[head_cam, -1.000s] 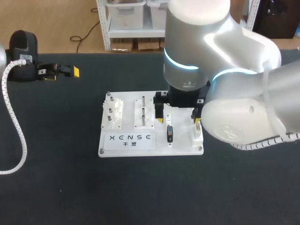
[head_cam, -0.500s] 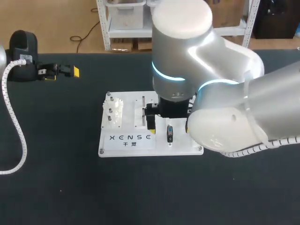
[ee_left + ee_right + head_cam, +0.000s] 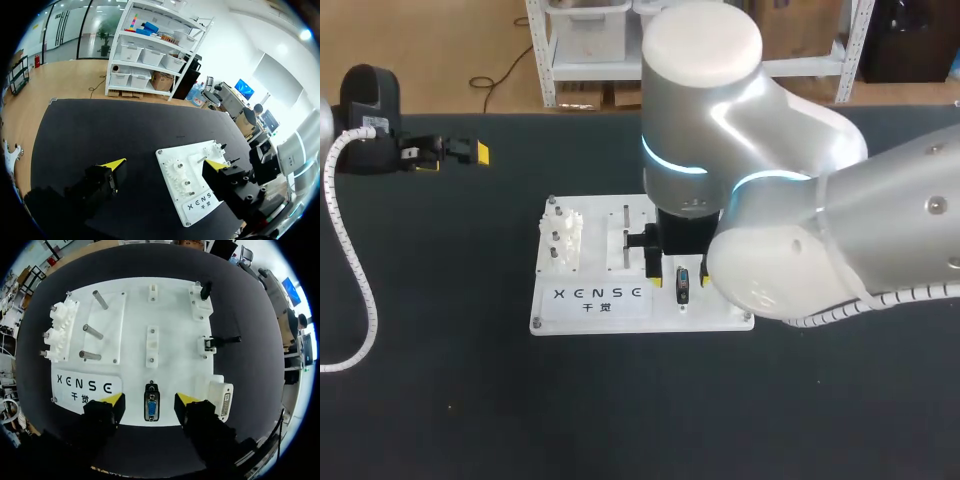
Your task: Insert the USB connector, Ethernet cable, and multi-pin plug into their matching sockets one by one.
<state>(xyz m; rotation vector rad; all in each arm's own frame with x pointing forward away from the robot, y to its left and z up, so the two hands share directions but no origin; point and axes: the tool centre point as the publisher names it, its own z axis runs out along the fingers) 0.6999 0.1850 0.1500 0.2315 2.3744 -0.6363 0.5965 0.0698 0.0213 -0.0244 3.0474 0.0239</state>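
Note:
A white board lies mid-table. At its near edge stands a black multi-pin plug with a blue face. My right gripper hangs over it, open, one yellow-tipped finger on each side with a gap to the plug on both. A white multi-pin socket block sits beside the gripper. Further ahead on the board are an Ethernet plug with a black cable and a black USB connector. My left gripper stands open and empty at the table's far left.
White gears on posts and metal pegs occupy the board's left part. A white coiled cable runs along my left arm. My right arm's bulk covers the board's right side in the head view.
My right arm has swung left across the board, and its gripper has come over the multi-pin plug with its fingers drawing closer together. The left arm has kept still.

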